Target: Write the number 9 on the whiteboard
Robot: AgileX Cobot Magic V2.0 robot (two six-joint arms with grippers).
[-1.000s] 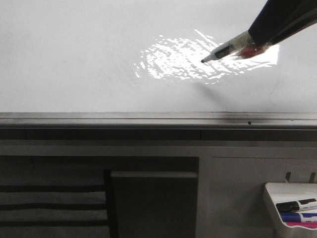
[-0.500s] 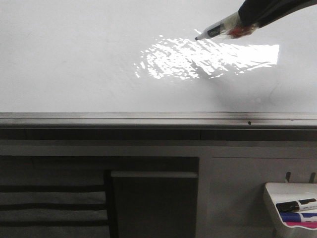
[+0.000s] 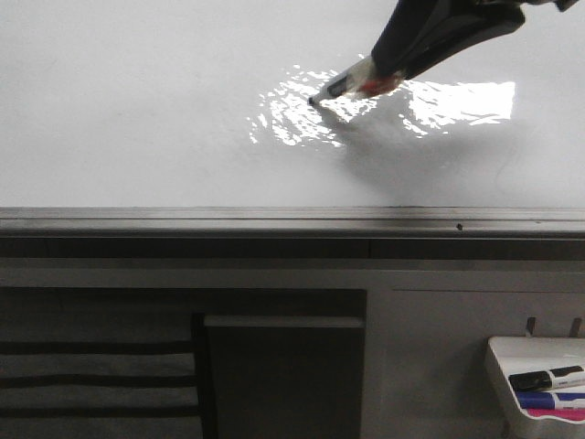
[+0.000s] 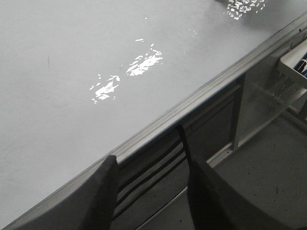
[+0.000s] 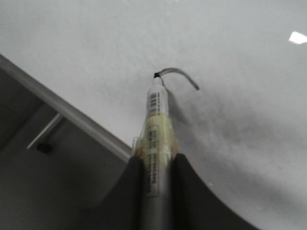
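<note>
R fingers [image 5: 156, 165] clamped on marker [image 5: 156, 125] | tip on whiteboard [image 3: 137, 110] | L fingers [image 4: 151, 191] apart

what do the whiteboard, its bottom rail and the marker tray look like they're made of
The whiteboard looks like a glossy coated panel: it throws a bright glare patch. Its bottom rail seems brushed grey metal, likely aluminium, with long ridged lines. The marker tray appears to be smooth white plastic with rounded edges, though painted metal is possible.
</note>
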